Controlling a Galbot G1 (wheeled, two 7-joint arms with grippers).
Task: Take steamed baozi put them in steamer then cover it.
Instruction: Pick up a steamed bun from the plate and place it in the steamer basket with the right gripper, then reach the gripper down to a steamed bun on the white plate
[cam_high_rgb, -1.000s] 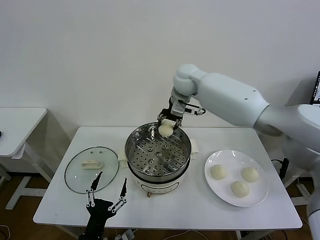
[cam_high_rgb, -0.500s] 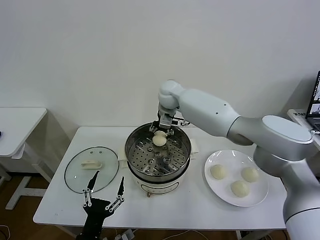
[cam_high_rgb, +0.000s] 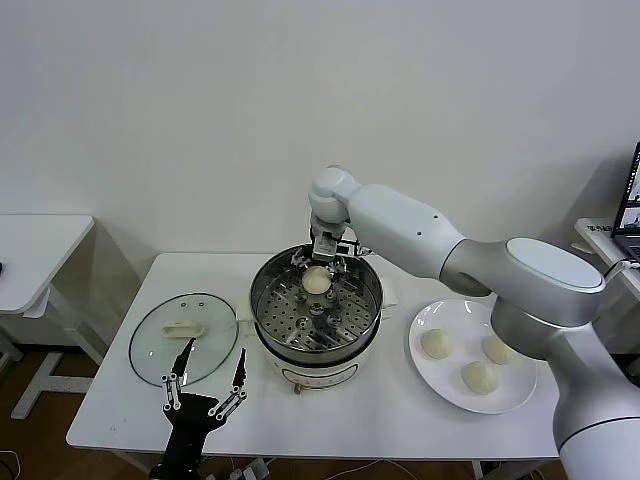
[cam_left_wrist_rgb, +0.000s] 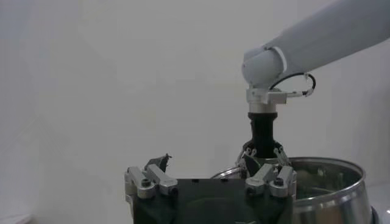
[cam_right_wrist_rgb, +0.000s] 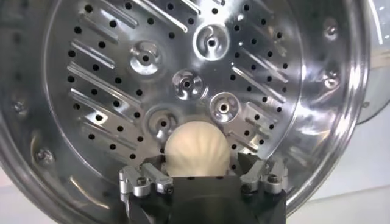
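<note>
The steamer (cam_high_rgb: 300, 358) stands mid-table with its perforated tray (cam_right_wrist_rgb: 109, 79) showing. One steamed baozi (cam_high_rgb: 316, 279) (cam_right_wrist_rgb: 197, 146) rests on the far part of that tray. My right gripper (cam_high_rgb: 318, 268) (cam_right_wrist_rgb: 198, 164) hangs over it, open, a finger on each side of the bun and off its surface. Three more baozi (cam_high_rgb: 437, 343) lie on the white plate (cam_high_rgb: 455, 316) to the right. The cover (cam_high_rgb: 183, 338), a glass lid with a cream handle, lies flat left of the steamer. My left gripper (cam_high_rgb: 205, 385) (cam_left_wrist_rgb: 207, 167) waits open near the table's front edge.
A second white table (cam_high_rgb: 35, 250) stands off to the left. A wall runs close behind the work table. In the left wrist view the steamer's rim (cam_left_wrist_rgb: 329, 182) and my right gripper (cam_left_wrist_rgb: 263, 155) show ahead of the left one.
My right arm swung left and down into the steamer, set the baozi on the tray and opened its fingers. The left gripper drifted slightly left.
</note>
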